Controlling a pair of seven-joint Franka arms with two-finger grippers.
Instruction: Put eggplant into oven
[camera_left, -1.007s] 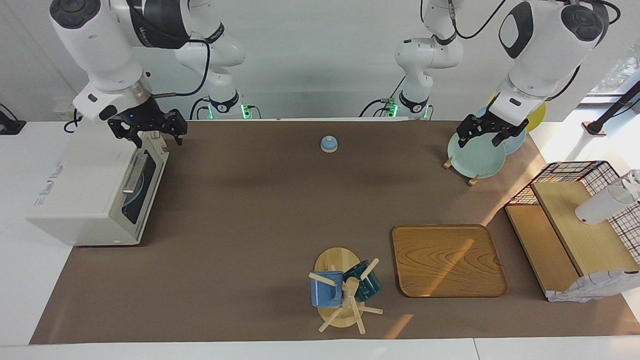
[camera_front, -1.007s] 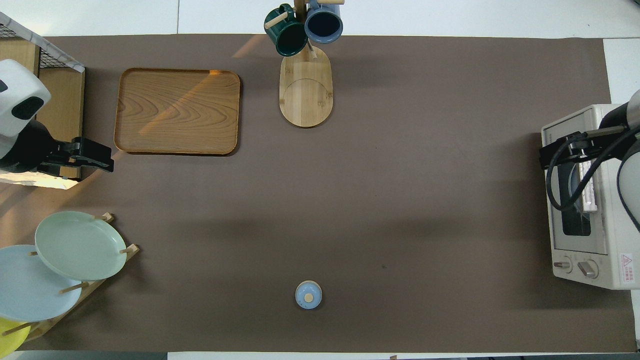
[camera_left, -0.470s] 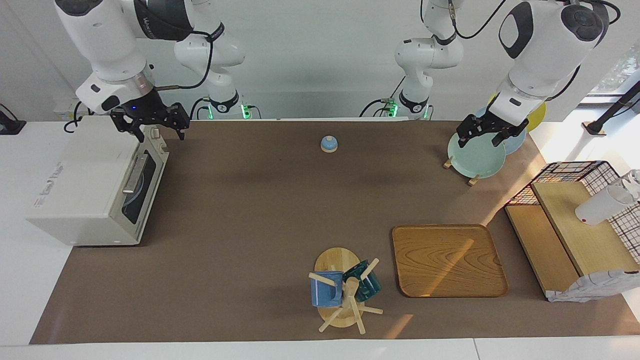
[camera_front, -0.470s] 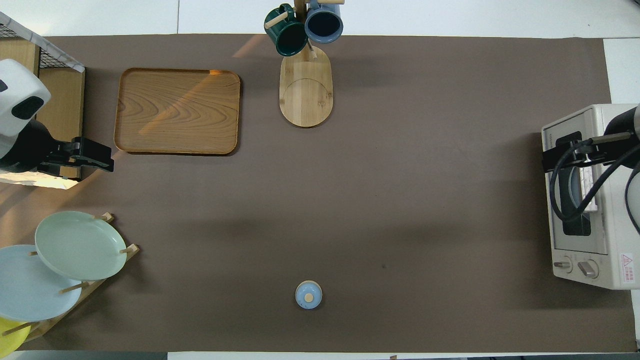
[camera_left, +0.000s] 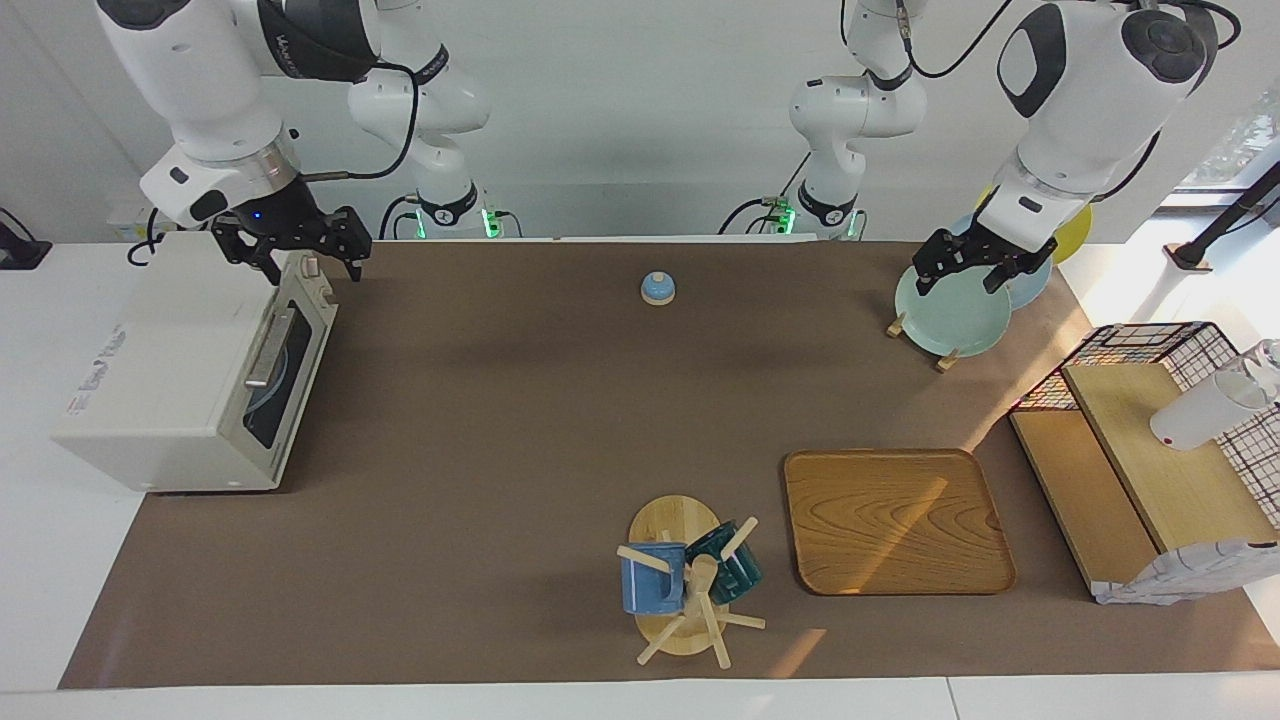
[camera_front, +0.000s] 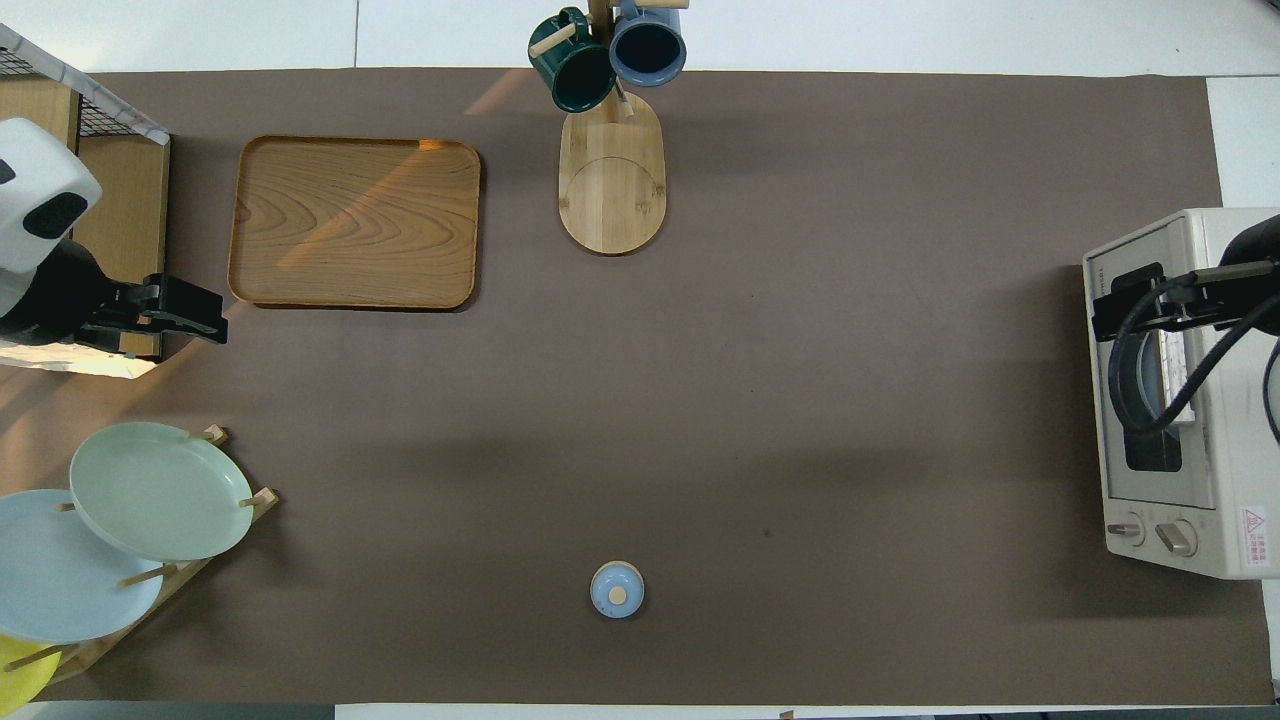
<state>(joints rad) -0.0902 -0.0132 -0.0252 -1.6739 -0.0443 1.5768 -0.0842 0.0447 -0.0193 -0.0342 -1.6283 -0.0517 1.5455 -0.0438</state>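
The off-white oven (camera_left: 170, 370) stands at the right arm's end of the table with its dark glass door shut; it also shows in the overhead view (camera_front: 1215, 400). A blue round shape shows through the glass. The eggplant is out of view in both views. My right gripper (camera_left: 292, 258) hangs open and empty over the oven's top edge nearest the robots, and shows in the overhead view (camera_front: 1122, 305) over the door. My left gripper (camera_left: 965, 272) is open and empty over the plate rack, and also shows in the overhead view (camera_front: 190, 312).
A small blue knobbed lid (camera_left: 658, 288) lies near the robots at mid table. A wooden tray (camera_left: 895, 520) and a mug tree (camera_left: 690, 580) with two mugs are farther out. A plate rack (camera_left: 950, 310) and a wire basket with wooden shelves (camera_left: 1150, 460) are at the left arm's end.
My right gripper has risen a little and shifted slightly, staying over the oven's top edge. The left arm has not moved.
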